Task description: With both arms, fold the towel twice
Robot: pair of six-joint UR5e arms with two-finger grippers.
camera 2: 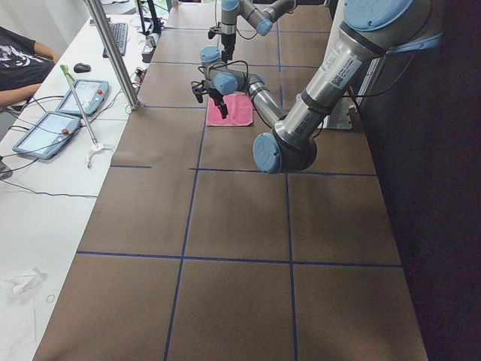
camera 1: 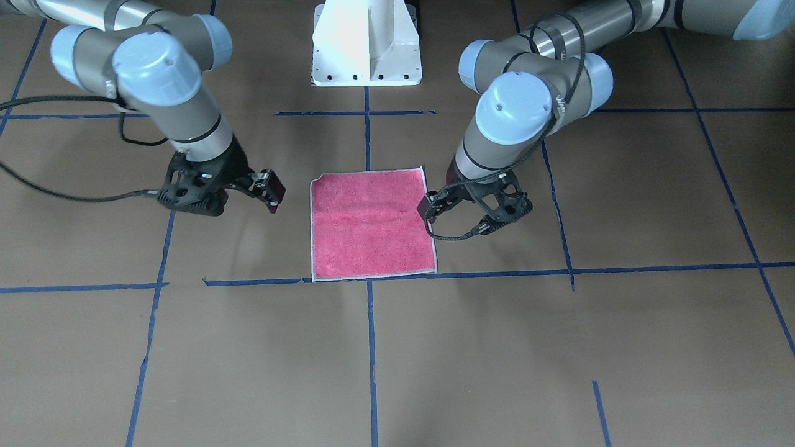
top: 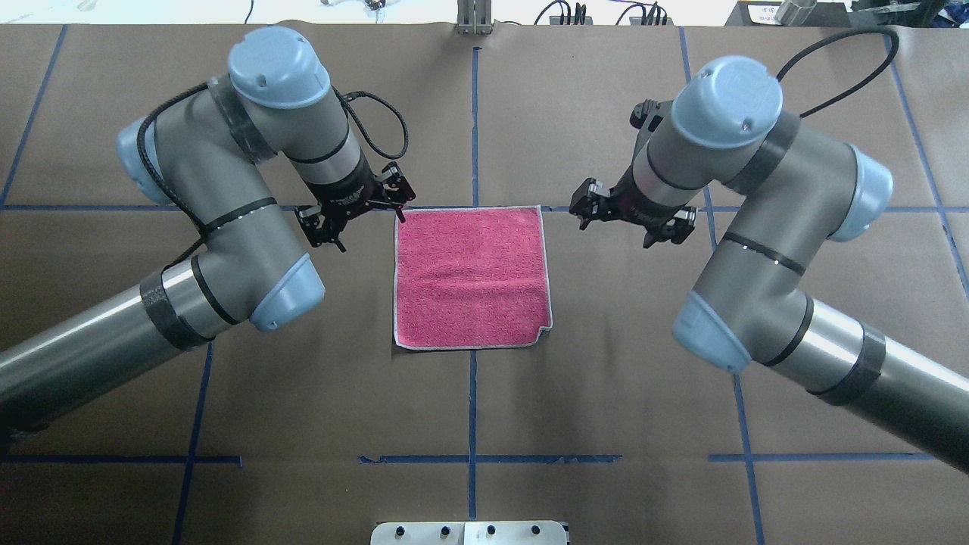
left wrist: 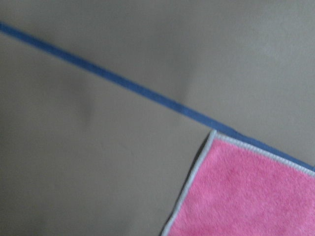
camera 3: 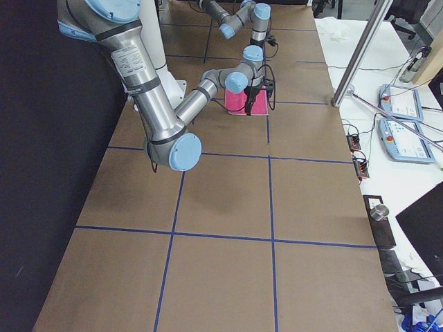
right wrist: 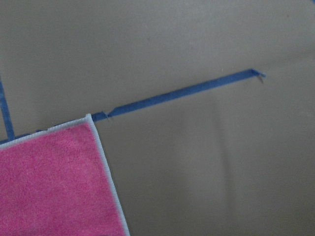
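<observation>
The towel (top: 469,276) lies flat on the brown table, pink-red face up with its pale border all round; the front-facing view also shows it (camera 1: 371,225). One near corner is slightly turned in. My left gripper (top: 400,198) hovers at the towel's far left corner, jaws apart and empty; it is also in the front-facing view (camera 1: 428,208). My right gripper (top: 581,206) is open and empty, a short gap off the towel's far right corner, also seen front-facing (camera 1: 273,189). Each wrist view shows one towel corner (left wrist: 246,196) (right wrist: 49,182) and no fingers.
Blue tape lines (top: 473,113) cross the table in a grid. The white pedestal base (camera 1: 366,43) stands on the near side of the towel. A seated operator (camera 2: 19,60), tablets (camera 2: 45,134) and a metal post (camera 2: 113,53) are beside the table's far side.
</observation>
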